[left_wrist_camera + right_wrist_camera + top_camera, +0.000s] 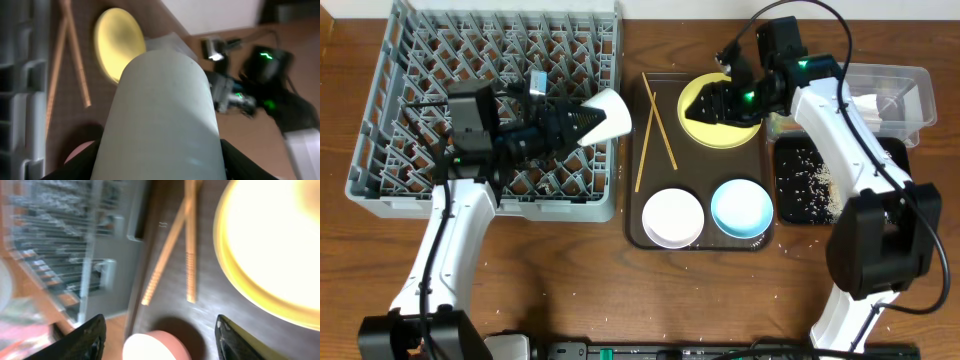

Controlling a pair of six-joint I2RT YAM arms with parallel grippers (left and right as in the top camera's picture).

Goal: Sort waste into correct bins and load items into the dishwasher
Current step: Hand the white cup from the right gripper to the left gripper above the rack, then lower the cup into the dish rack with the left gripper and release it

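Task stands partway.

Waste side looks largely dealt with. The clear tub point(917, 85) at the far right holds a crumpled napkin point(880, 105). The black tray point(892, 152) in front of it carries a scatter of rice scraps point(810, 185). The snack wrapper I cannot place. Something coloured sits just beside the right arm at the tub's near corner, too hidden to name.

Loading has barely begun, by my reading. The dish rack point(440, 60) shows only bare pegs, no dish seated that I can see.

The left gripper point(578, 123) has its fingers point(75, 162) clamped on the small white cup point(610, 112). The cup is held on its side above the rack's right-hand edge, not yet set among the pegs. From the left wrist it fills the lower middle of the view.

On the brown serving tray point(695, 165), waiting:
- yellow plate point(705, 130), far right corner
- chopsticks point(658, 135), crossed near their far ends, along the left side
- white bowl point(672, 216), near left
- blue-sided bowl point(742, 207), near right, just beside the white one

Both bowls and the plate look empty.

The right gripper point(723, 103) hangs over the plate, fingers point(87, 340) spread wide, nothing between them.

Left to do, as I judge it: seat the cup, then load the plate, both bowls and the chopsticks.
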